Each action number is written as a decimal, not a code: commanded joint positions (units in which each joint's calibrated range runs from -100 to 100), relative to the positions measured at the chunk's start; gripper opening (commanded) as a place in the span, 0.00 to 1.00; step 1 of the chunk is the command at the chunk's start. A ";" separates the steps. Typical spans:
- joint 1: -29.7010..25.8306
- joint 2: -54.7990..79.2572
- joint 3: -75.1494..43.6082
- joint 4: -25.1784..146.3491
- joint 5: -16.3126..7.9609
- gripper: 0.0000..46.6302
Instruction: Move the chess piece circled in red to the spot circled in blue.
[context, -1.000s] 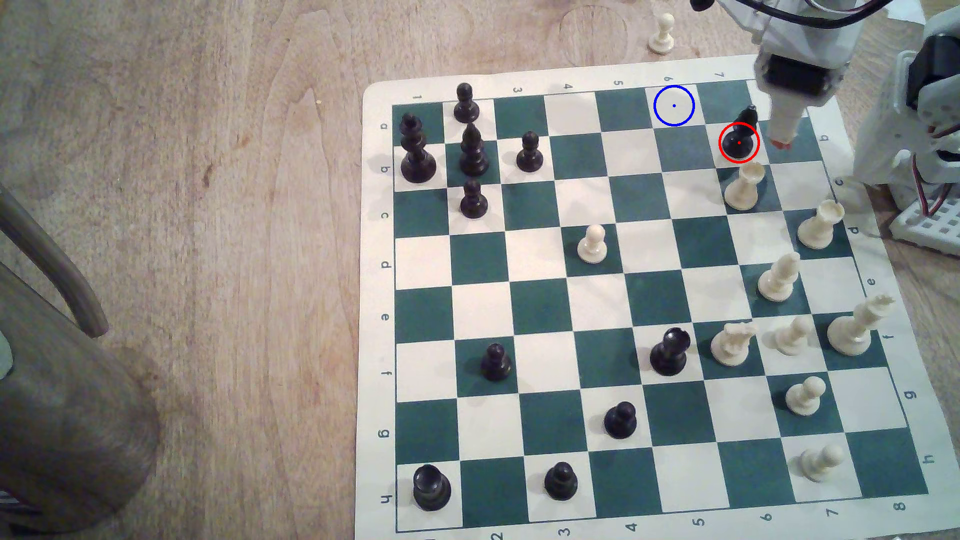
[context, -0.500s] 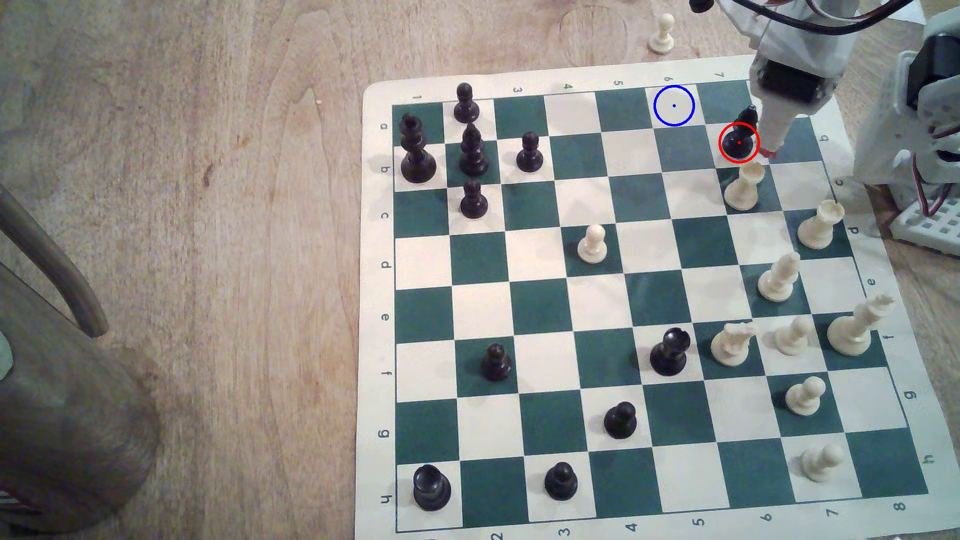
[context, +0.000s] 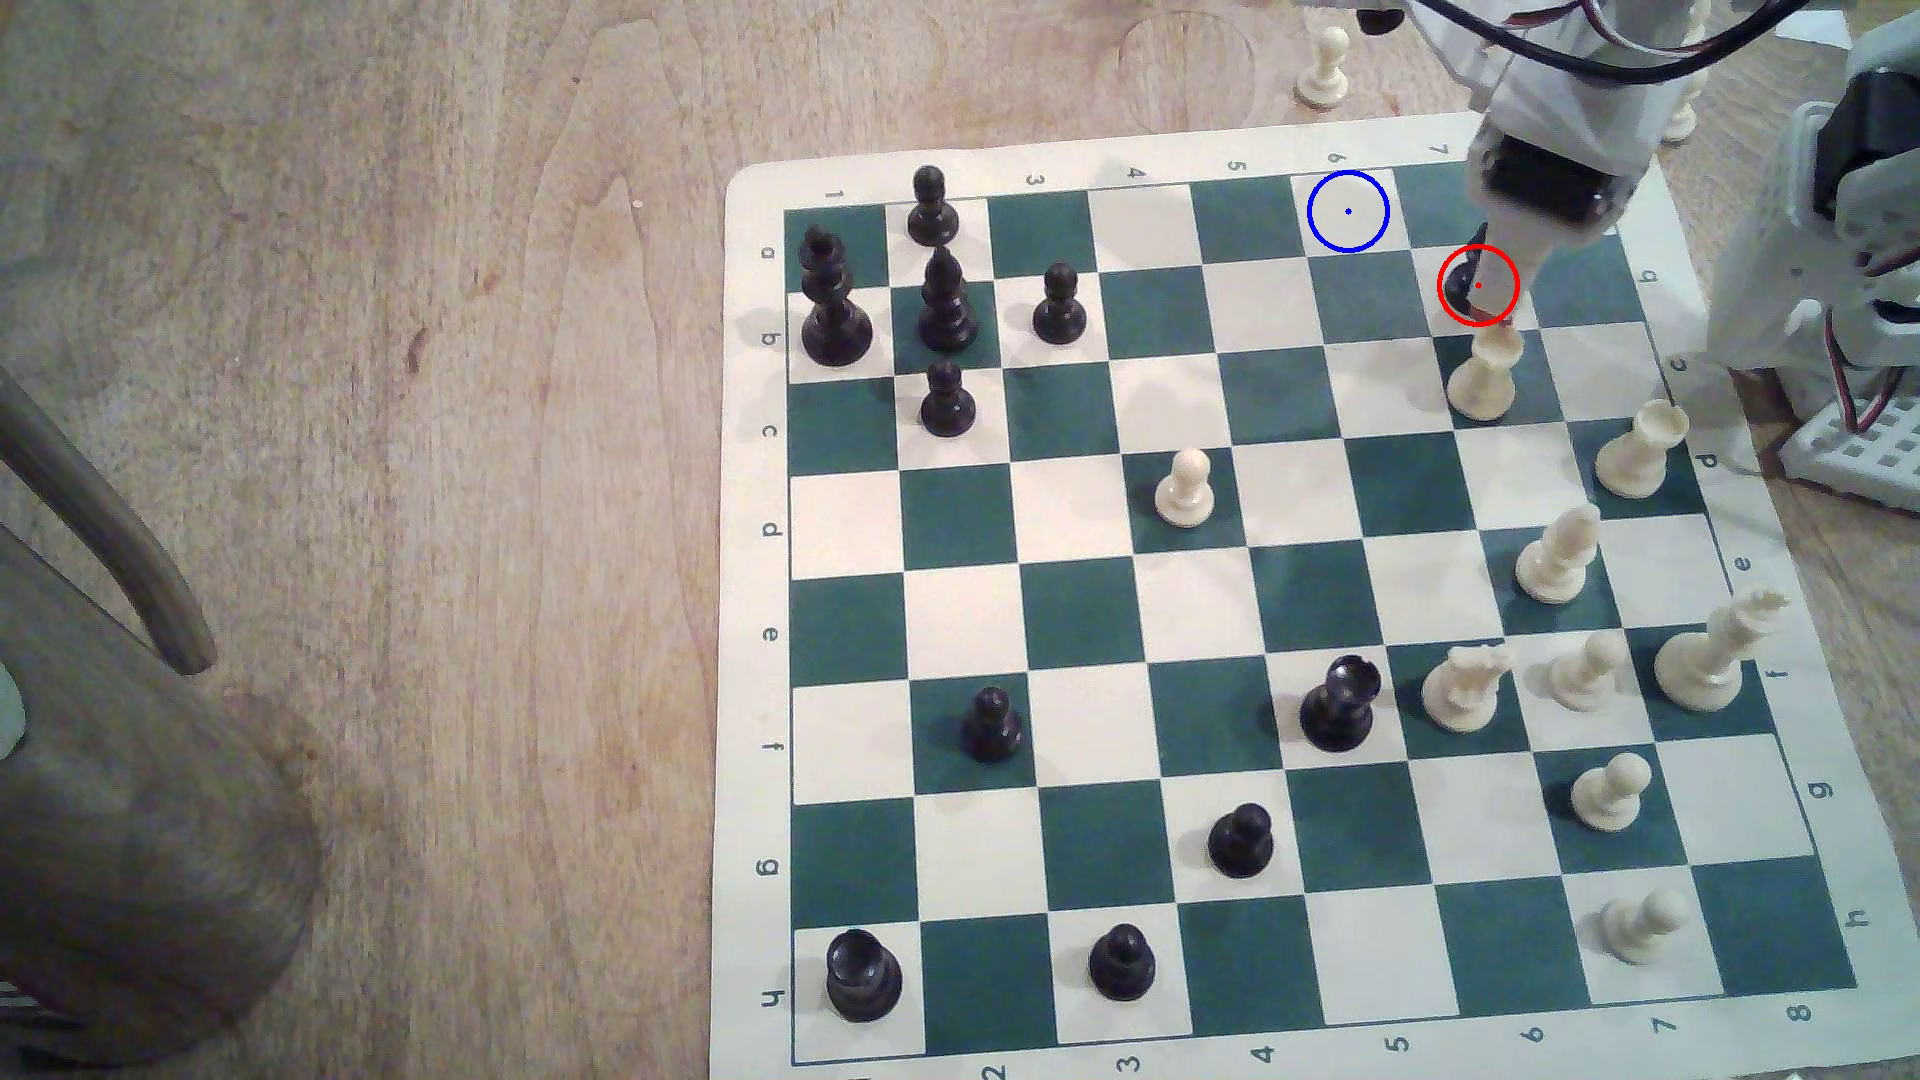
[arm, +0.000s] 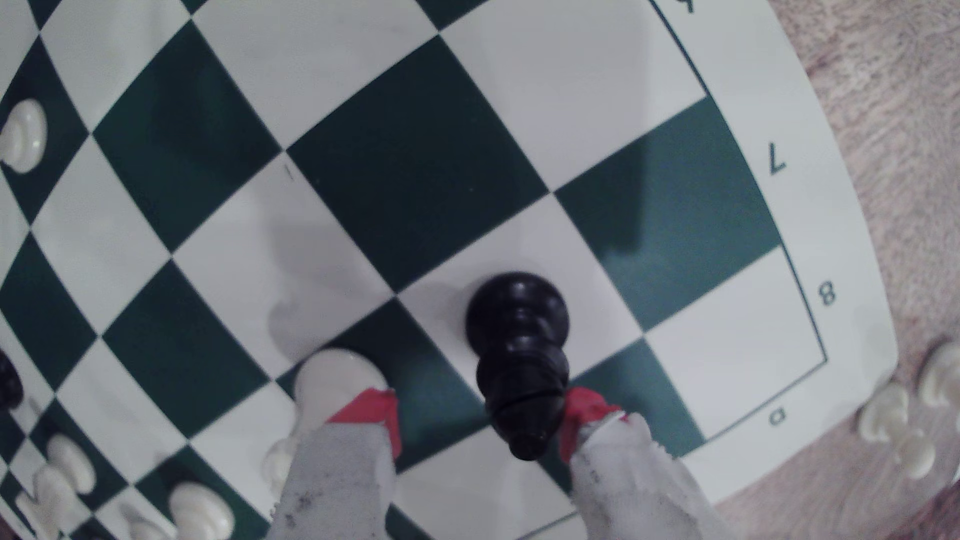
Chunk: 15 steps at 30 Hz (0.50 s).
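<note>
The fingers (arm: 480, 423) stand spread, red-tipped, with the bishop (arm: 519, 358) between them in the wrist view: one tip lies right against the bishop's upper body, the other stands apart across a clear gap, in front of a white piece (arm: 332, 384). Nothing is pinched. In the exterior view the fingers (context: 1496, 296) come down over the red ring, hiding most of the bishop (context: 1463, 286); only its dark base and a sliver of its body show at the ring's left. The bishop stands upright on its white square, near the board's (context: 748, 623) far right corner in the exterior view. The white piece (context: 1486, 379) sits just below the ring. The blue ring (context: 1348, 211) marks a free white square up and to the exterior view's left of the bishop, diagonally adjoining. The board lies on a wooden tabletop (context: 416, 415).
</note>
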 joint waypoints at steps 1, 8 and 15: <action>0.51 -0.22 -0.66 -1.66 -0.44 0.37; 0.67 -0.22 -0.66 -2.15 -0.44 0.37; 1.37 -0.90 -0.75 -3.05 -0.34 0.38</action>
